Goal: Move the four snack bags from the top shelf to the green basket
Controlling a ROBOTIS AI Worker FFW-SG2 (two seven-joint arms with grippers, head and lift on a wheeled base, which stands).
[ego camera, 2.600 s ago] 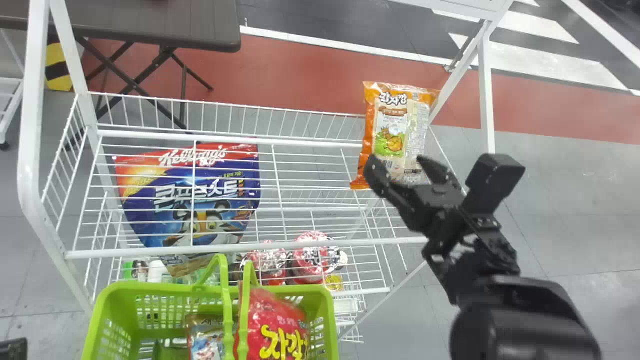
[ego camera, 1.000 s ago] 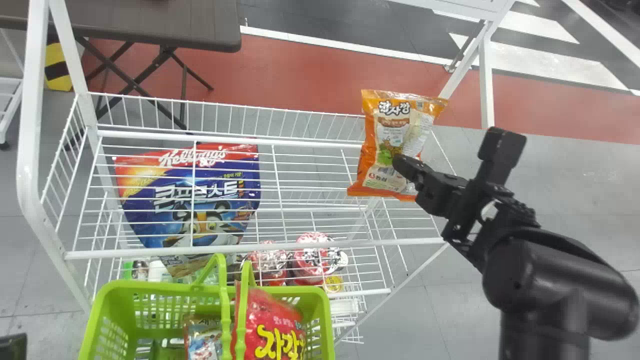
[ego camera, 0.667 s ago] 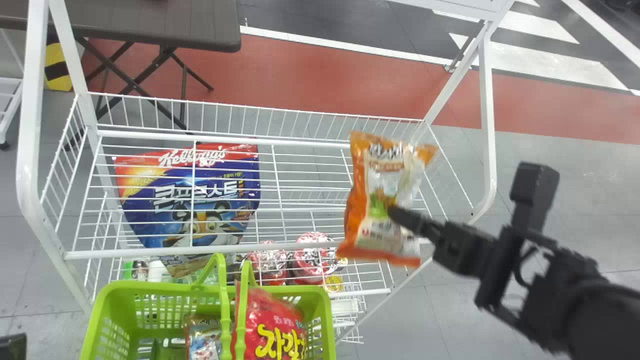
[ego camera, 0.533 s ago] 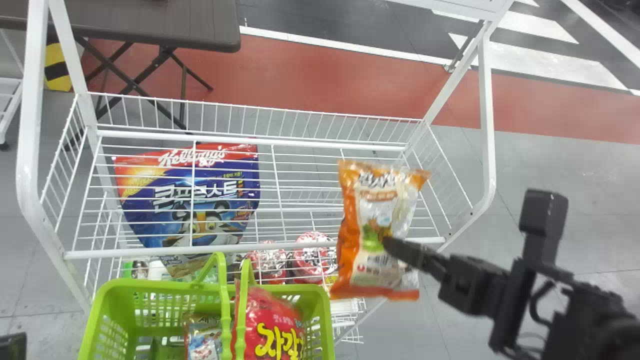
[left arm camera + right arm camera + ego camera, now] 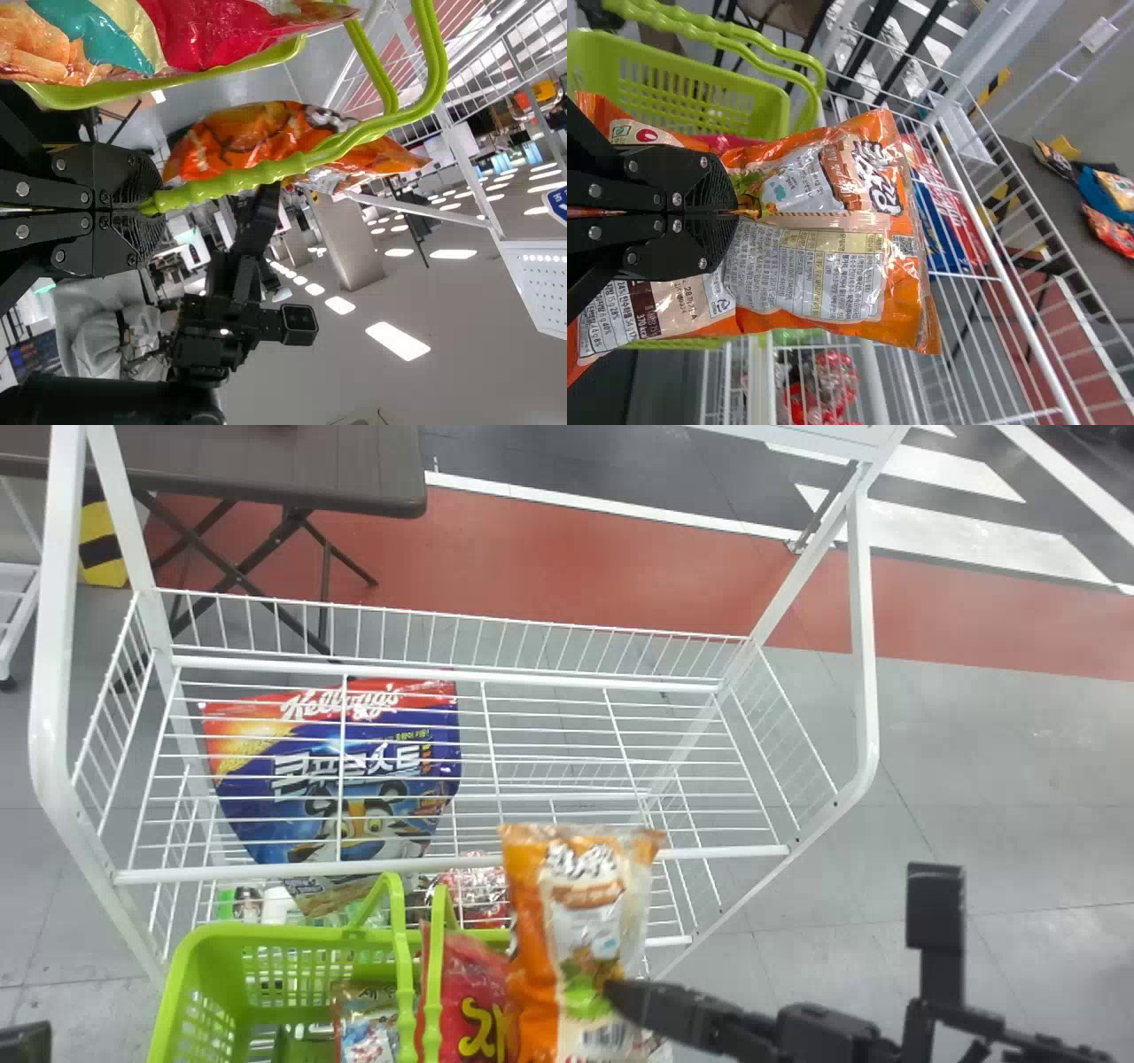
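With the red bag (image 5: 467, 992) and packet (image 5: 365, 1027) already in the basket (image 5: 197, 965) left of it, the right tool (image 5: 733, 212) was pinched closed on the orange bag (image 5: 532, 921), probably the last to place.

Bright light is shed by ceiling lamps (image 5: 398, 340); in the head view, soft glare is caught by the floor (image 5: 1045, 735) at three o'clock and the blue bag (image 5: 306, 806) at nine.

Head view | right gripper (image 5: 616, 993) closed, lower right | left gripper (image 5: 25, 1041) closed, bottom-left corner
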